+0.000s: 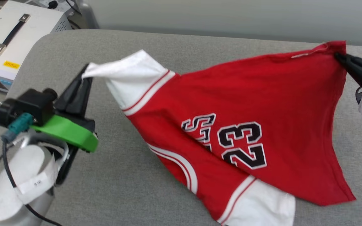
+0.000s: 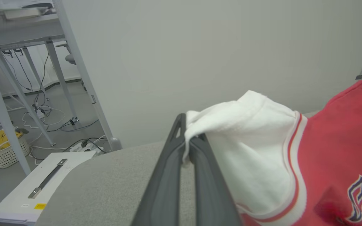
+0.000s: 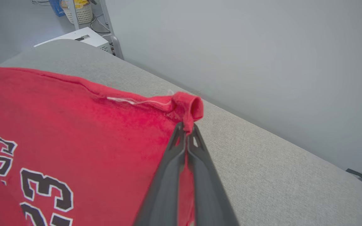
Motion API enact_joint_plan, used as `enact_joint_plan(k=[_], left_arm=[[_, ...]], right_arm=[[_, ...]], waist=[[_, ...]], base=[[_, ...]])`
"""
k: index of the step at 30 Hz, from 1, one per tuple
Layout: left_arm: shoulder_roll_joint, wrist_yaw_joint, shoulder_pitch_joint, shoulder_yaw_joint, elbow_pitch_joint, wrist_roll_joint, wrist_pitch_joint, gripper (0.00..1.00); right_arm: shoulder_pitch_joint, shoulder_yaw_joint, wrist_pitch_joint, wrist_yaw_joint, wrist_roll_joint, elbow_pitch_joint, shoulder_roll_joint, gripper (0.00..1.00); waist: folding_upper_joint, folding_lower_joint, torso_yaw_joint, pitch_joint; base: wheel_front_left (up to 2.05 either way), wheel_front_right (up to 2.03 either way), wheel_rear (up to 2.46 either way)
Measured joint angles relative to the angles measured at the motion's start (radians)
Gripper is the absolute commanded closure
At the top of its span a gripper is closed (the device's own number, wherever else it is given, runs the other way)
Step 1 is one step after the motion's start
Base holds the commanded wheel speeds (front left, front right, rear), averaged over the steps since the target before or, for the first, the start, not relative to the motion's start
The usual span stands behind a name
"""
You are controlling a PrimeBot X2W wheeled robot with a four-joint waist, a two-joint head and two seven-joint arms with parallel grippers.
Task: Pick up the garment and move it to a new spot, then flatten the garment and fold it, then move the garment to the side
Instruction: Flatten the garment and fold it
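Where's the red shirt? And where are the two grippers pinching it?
garment (image 1: 287, 94), head view, plain red cloth beside the number.
left gripper (image 2: 189, 141), left wrist view, fingertips pinching the white sleeve.
right gripper (image 3: 185, 128), right wrist view, fingertips pinching a red corner.

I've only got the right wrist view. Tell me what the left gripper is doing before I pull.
Observer: The left gripper is shut on the edge of one white sleeve of the garment.
Operator: Give me the other sleeve.
Observer: The second white sleeve lies on the grey cushion, nearest the robot, ungripped.
Operator: Report the slack.
Observer: Between the left gripper and the right gripper, the top edge looks stretched; the body drapes down onto the cushion.
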Motion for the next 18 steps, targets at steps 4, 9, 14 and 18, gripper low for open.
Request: enact_joint_plan(k=[4, 9, 14, 18], left_arm=[[0.035, -0.010, -0.104, 0.019, -0.047, 0.013, 0.041, 1.00], [0.035, -0.021, -0.247, 0.022, -0.079, 0.028, 0.085, 1.00], [0.006, -0.051, -0.420, 0.013, -0.057, 0.034, 0.110, 1.00], [-0.022, -0.074, -0.546, -0.002, -0.010, 0.044, 0.120, 1.00]], right_arm=[[-0.001, -0.062, -0.026, 0.000, 0.004, -0.052, -0.001, 1.00], [-0.005, -0.142, -0.035, 0.000, 0.007, -0.100, 0.011, 1.00], [-0.046, -0.222, -0.031, 0.000, -0.015, -0.139, 0.033, 1.00], [-0.082, -0.255, -0.012, 0.000, -0.047, -0.153, 0.058, 1.00]], waist=[[0.0000, 0.0000, -0.020, -0.024], [0.0000, 0.0000, -0.042, -0.039], [0.0000, 0.0000, -0.052, -0.029], [0.0000, 0.0000, -0.057, -0.005]], base=[[0.00, 0.00, 0.00], [0.00, 0.00, 0.00], [0.00, 0.00, 0.00], [0.00, 0.00, 0.00]])
